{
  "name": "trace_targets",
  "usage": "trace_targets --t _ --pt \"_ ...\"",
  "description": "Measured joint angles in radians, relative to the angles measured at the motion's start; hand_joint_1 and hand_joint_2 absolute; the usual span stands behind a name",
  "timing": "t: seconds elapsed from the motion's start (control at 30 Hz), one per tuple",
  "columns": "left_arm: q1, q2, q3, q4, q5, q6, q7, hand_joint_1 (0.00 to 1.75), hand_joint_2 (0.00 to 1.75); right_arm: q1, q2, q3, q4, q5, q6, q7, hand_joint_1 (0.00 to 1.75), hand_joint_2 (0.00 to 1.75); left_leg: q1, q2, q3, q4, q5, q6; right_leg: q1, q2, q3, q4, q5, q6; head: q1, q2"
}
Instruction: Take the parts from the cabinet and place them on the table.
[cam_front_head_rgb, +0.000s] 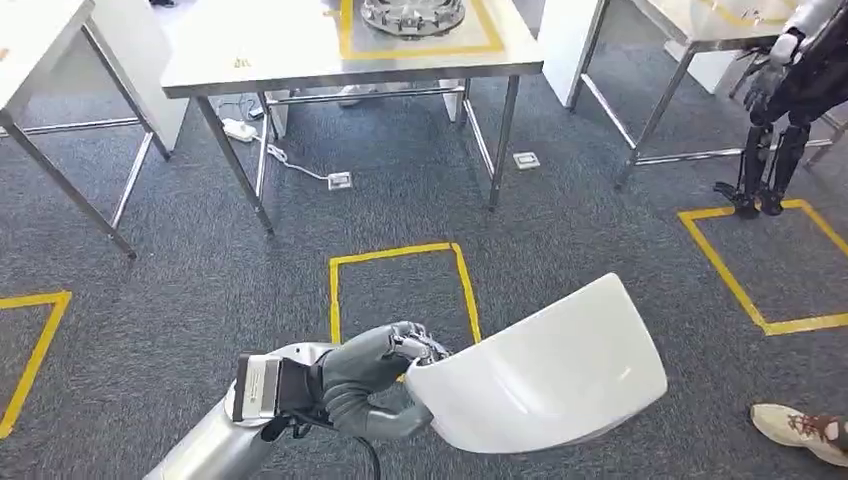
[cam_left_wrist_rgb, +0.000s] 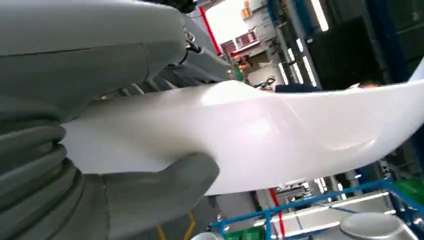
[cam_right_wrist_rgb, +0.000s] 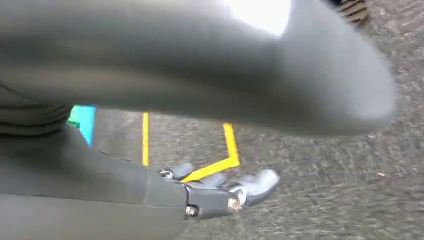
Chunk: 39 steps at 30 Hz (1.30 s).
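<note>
My left hand (cam_front_head_rgb: 375, 380) grips a large white curved shell part (cam_front_head_rgb: 545, 370) by its edge, low in the head view, above the carpet. Up close, the thumb (cam_left_wrist_rgb: 150, 195) presses under the white part (cam_left_wrist_rgb: 260, 135) while the fingers lie over it. Ahead stands a steel table (cam_front_head_rgb: 290, 50) with a yellow-taped rectangle on its top; a round metal part (cam_front_head_rgb: 412, 15) lies inside it. My right hand (cam_right_wrist_rgb: 220, 195) hangs over the carpet, its fingers extended and nothing in it.
A yellow square (cam_front_head_rgb: 400, 290) is taped on the carpet between me and the table. More steel tables stand at the left (cam_front_head_rgb: 30, 40) and right (cam_front_head_rgb: 700, 20). Another humanoid robot (cam_front_head_rgb: 790, 110) stands at the far right. A person's shoe (cam_front_head_rgb: 800, 430) is at the lower right.
</note>
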Motion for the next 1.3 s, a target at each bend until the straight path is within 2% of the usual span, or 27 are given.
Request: trace_targets --t 0.07,0.1,0.17,0.23,0.27,0.3,0.37,0.4,0.47,0.5,0.53,0.6,0.63,0.73,0.77,0.8,0.83,0.9,0.93,0.97,1.03,1.1,1.13,1.2,1.23,1.27,1.3 --pt "0.000 -0.002 0.000 -0.003 0.000 0.000 0.000 1.75 1.75 -0.001 0.000 0.000 0.000 0.000 -0.003 0.000 0.00 0.00 0.006 -0.009 0.021 -0.003 -0.003 0.012 -0.001 0.002 0.003 0.012 -0.001 0.010 0.000 0.000" --pt "-0.001 -0.002 0.000 -0.005 0.000 0.000 0.000 1.75 1.75 -0.003 0.000 0.000 0.000 -0.002 -0.006 -0.002 0.00 0.00 0.008 -0.008 0.030 -0.007 -0.007 0.017 -0.004 0.020 -0.007 0.042 -0.006 0.014 0.002 0.000" --pt "-0.003 -0.008 0.000 -0.005 0.000 -0.001 0.000 1.75 1.75 -0.003 0.000 -0.003 0.000 -0.005 -0.012 -0.003 0.00 0.00 0.009 -0.011 0.036 -0.007 -0.015 0.026 -0.007 0.038 -0.091 0.170 -0.053 0.022 0.010 0.000" --pt "0.000 -0.008 0.000 -0.003 0.000 -0.002 0.002 1.75 1.75 0.002 -0.001 -0.008 0.000 -0.006 -0.018 -0.003 0.00 0.00 0.009 -0.019 0.041 -0.007 -0.025 0.026 -0.007 0.040 -0.179 0.281 -0.099 0.029 0.011 0.000" --pt "0.001 -0.008 0.000 -0.003 0.000 -0.003 0.003 1.75 1.75 0.003 -0.001 -0.010 0.000 -0.006 -0.018 -0.003 0.00 0.00 0.009 -0.023 0.046 -0.007 -0.030 0.025 -0.008 0.040 -0.204 0.293 -0.091 0.032 0.014 0.000" --pt "0.002 -0.008 0.000 -0.003 0.000 -0.005 0.003 1.75 1.75 0.004 -0.001 -0.010 0.000 -0.006 -0.018 -0.003 0.00 0.00 0.009 -0.026 0.053 -0.007 -0.035 0.022 -0.010 0.040 -0.206 0.264 -0.058 0.032 0.015 0.000" --pt "0.002 -0.010 0.000 -0.003 0.000 -0.009 0.003 1.75 1.75 0.003 -0.001 -0.011 0.000 -0.008 -0.017 -0.006 0.00 0.00 0.011 -0.029 0.076 -0.007 -0.051 0.015 -0.011 0.040 -0.150 0.098 0.066 0.029 0.015 0.000" --pt "0.001 -0.012 0.000 -0.003 0.000 -0.009 0.003 1.75 1.75 0.003 -0.001 -0.012 0.000 -0.008 -0.018 -0.007 0.00 0.00 0.011 -0.029 0.085 -0.007 -0.058 0.011 -0.012 0.040 -0.122 0.017 0.113 0.027 0.016 0.000" --pt "0.000 -0.015 0.000 -0.002 0.000 -0.009 0.004 1.75 1.75 0.000 0.000 -0.014 0.000 -0.010 -0.017 -0.009 0.00 0.00 0.008 -0.031 0.089 -0.011 -0.066 -0.003 -0.002 0.036 -0.123 0.017 0.045 0.008 0.019 0.000" --pt "0.000 -0.017 0.000 -0.003 0.000 -0.009 0.008 1.75 1.75 0.002 0.000 -0.014 0.000 -0.011 -0.017 -0.009 0.00 0.00 0.007 -0.031 0.097 -0.011 -0.065 -0.012 0.001 0.037 -0.120 0.007 0.073 -0.002 0.019 0.000" --pt "0.000 -0.017 0.000 -0.003 0.000 -0.009 0.009 1.75 1.75 0.005 0.000 -0.015 0.000 -0.012 -0.017 -0.009 0.00 0.00 0.007 -0.031 0.100 0.000 -0.059 -0.019 -0.003 0.038 -0.116 0.006 0.082 -0.011 0.018 0.000" --pt "-0.001 -0.018 0.000 -0.004 0.000 -0.009 0.013 1.75 1.75 0.004 0.001 -0.015 0.000 -0.012 -0.017 -0.010 0.00 0.00 0.009 -0.026 0.099 0.019 -0.072 -0.027 -0.007 0.039 -0.093 0.001 0.081 -0.023 0.018 0.000" --pt "-0.005 -0.020 0.000 -0.004 0.000 -0.009 0.013 1.75 1.75 0.003 0.000 -0.016 0.000 -0.012 -0.017 -0.011 0.00 0.00 0.008 -0.023 0.078 0.063 -0.089 -0.029 -0.007 0.039 -0.088 0.000 0.077 -0.029 0.010 0.000" --pt "-0.004 -0.023 0.000 -0.003 0.000 -0.008 0.021 1.75 1.75 0.002 0.000 -0.016 0.000 -0.012 -0.016 -0.013 0.00 0.00 0.009 -0.021 -0.057 0.274 -0.186 -0.036 -0.005 0.039 -0.079 0.001 0.063 -0.035 0.005 0.000" --pt "-0.003 -0.023 0.000 -0.003 0.000 -0.008 0.021 1.75 1.75 0.003 0.000 -0.016 0.000 -0.012 -0.015 -0.013 0.00 0.00 0.009 -0.021 -0.083 0.298 -0.183 -0.034 -0.004 0.039 -0.074 0.001 0.058 -0.035 0.004 0.000" --pt "-0.003 -0.023 0.000 -0.003 0.000 -0.007 0.023 1.75 1.75 0.003 0.000 -0.016 0.000 -0.012 -0.014 -0.014 0.00 0.00 0.009 -0.021 -0.085 0.277 -0.154 -0.031 -0.003 0.040 -0.066 0.001 0.052 -0.035 0.004 0.000" --pt "-0.003 -0.023 0.000 -0.003 0.000 -0.006 0.024 1.75 1.75 0.003 0.000 -0.016 0.000 -0.011 -0.012 -0.016 0.00 0.00 0.008 -0.021 -0.067 0.213 -0.102 -0.027 -0.002 0.040 -0.054 0.001 0.044 -0.034 0.002 0.000" --pt "-0.003 -0.023 0.000 -0.006 -0.001 -0.004 0.028 1.75 1.75 0.003 0.001 -0.016 0.000 -0.010 -0.008 -0.018 0.00 0.00 0.003 -0.017 -0.002 0.033 0.017 -0.008 0.000 0.041 -0.033 0.000 0.028 -0.031 0.000 0.000" --pt "-0.003 -0.023 0.000 -0.006 -0.001 -0.004 0.028 1.75 1.75 0.002 0.003 -0.016 0.000 -0.008 -0.007 -0.018 0.00 0.00 -0.003 -0.012 0.004 0.005 0.006 -0.005 0.002 0.040 -0.025 0.003 0.023 -0.025 0.002 0.000" --pt "-0.004 -0.023 -0.001 -0.006 -0.002 -0.002 0.031 1.75 1.75 0.001 0.003 -0.016 0.000 -0.007 -0.006 -0.018 0.00 0.00 -0.006 -0.013 0.001 0.007 -0.049 -0.006 0.002 0.042 -0.028 0.002 0.019 -0.019 -0.001 0.000" --pt "-0.003 -0.024 -0.001 -0.010 -0.002 0.000 0.031 1.75 1.75 0.002 0.003 -0.016 0.000 -0.005 -0.006 -0.020 0.00 0.00 -0.004 -0.014 0.008 -0.006 -0.006 0.009 0.003 0.038 -0.021 0.016 0.020 -0.004 -0.001 0.000" --pt "-0.003 -0.026 -0.001 -0.013 -0.003 0.000 0.031 1.75 1.75 0.000 0.003 -0.016 0.000 -0.004 -0.003 -0.021 0.00 0.00 0.005 -0.015 0.040 -0.013 -0.004 0.018 0.000 0.039 -0.015 0.032 0.011 0.005 0.000 0.000" --pt "-0.005 -0.026 -0.001 -0.014 -0.003 0.001 0.031 1.75 1.75 -0.003 0.004 -0.016 0.000 -0.003 -0.002 -0.023 0.00 0.00 0.006 -0.015 0.046 -0.014 -0.007 0.022 0.001 0.041 -0.032 0.067 0.002 0.010 0.004 0.000" --pt "-0.005 -0.029 -0.001 -0.016 -0.003 0.002 0.031 1.75 1.75 -0.005 0.003 -0.016 0.000 -0.003 -0.002 -0.023 0.00 0.00 0.006 -0.016 0.047 -0.014 -0.012 0.028 -0.002 0.042 -0.105 0.175 -0.033 0.017 0.009 0.000" --pt "-0.003 -0.029 -0.001 -0.017 -0.004 0.002 0.031 1.75 1.75 -0.003 0.002 -0.016 0.000 -0.003 -0.002 -0.023 0.00 0.00 0.006 -0.017 0.048 -0.014 -0.018 0.029 -0.003 0.042 -0.164 0.253 -0.070 0.021 0.010 0.000" --pt "0.000 -0.029 -0.001 -0.017 -0.005 0.002 0.031 1.75 1.75 0.000 0.002 -0.016 0.000 -0.003 -0.002 -0.022 0.00 0.00 0.006 -0.020 0.051 -0.014 -0.022 0.028 -0.004 0.042 -0.204 0.293 -0.085 0.028 0.011 0.000" --pt "0.003 -0.029 -0.001 -0.017 -0.006 0.002 0.031 1.75 1.75 0.002 0.002 -0.016 0.000 -0.002 -0.002 -0.022 0.00 0.00 0.007 -0.023 0.056 -0.014 -0.027 0.026 -0.007 0.042 -0.217 0.287 -0.072 0.033 0.013 0.000"
